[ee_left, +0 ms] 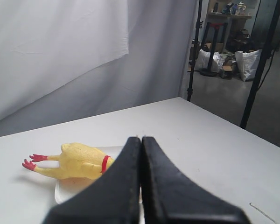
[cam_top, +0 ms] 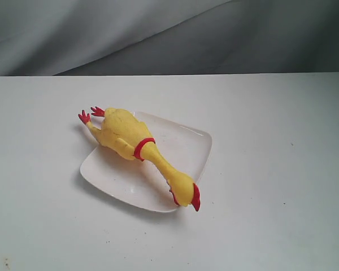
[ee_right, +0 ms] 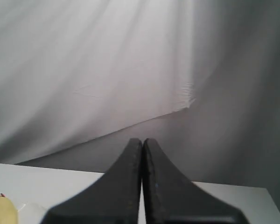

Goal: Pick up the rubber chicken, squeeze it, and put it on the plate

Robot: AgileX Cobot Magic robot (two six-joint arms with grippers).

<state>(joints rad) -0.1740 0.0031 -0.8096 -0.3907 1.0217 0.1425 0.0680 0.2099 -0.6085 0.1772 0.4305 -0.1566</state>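
Feet of the rubber chicken (cam_top: pixel 130 138) come first on my exterior feed, red and splayed at the left of centre, poking out past the back-left edge of the plate (cam_top: pixel 189 144) and over the white table (cam_top: pixel 282 169). From there the plump yellow body lies across the plate's left part. The red neck band sits near the middle of the dish. The thin neck runs diagonally down and to the right, and the head and red comb overhang the near rim just below the centre of the frame. The right half of the plate is bare and glossy. Grey cloth (cam_top: pixel 158 34) fills the top of the frame behind the table. Neither arm shows in this view.

On the left wrist feed, the left gripper (ee_left: pixel 141 140) has its two black fingers pressed flat together with nothing between them. It is held above the table, apart from the toy. I can see the chicken's (ee_left: pixel 79 161) body and feet beyond the fingers, lying on the plate (ee_left: pixel 65 189).

On the right wrist feed, the right gripper (ee_right: pixel 142 141) is likewise closed finger against finger and holds nothing. Only a blurred yellow sliver of the chicken (ee_right: pixel 2 210) shows at the frame's edge.
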